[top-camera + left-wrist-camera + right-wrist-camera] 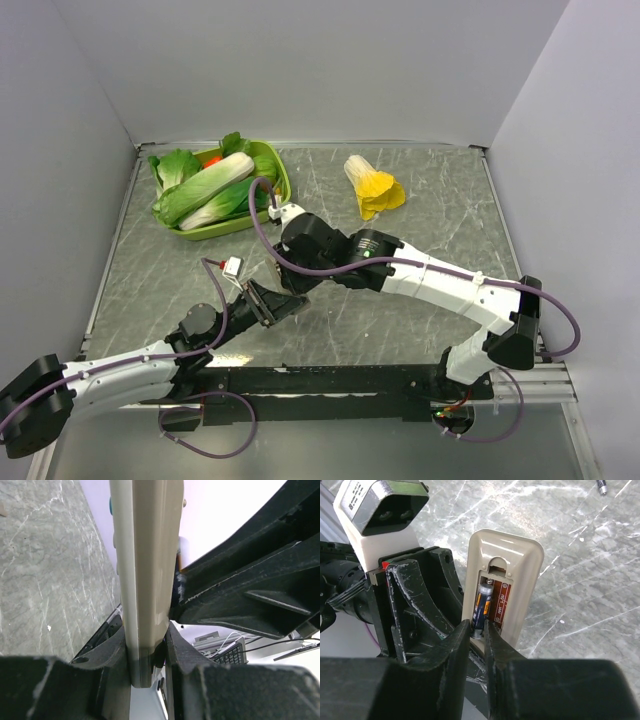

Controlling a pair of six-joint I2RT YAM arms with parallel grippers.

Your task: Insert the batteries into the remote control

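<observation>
In the right wrist view the remote control stands with its beige back facing the camera and its battery bay open. One dark battery lies in the bay's left slot; the right slot is bare. My right gripper is shut on that battery's lower end. My left gripper is shut on the remote's lower end, and the remote shows edge-on there. A second battery lies on the table at the far right. In the top view both grippers meet near the table's front centre, left and right.
A green tray of toy leafy vegetables stands at the back left. A yellow-and-white toy cabbage lies at the back centre. The grey marbled table is walled on three sides.
</observation>
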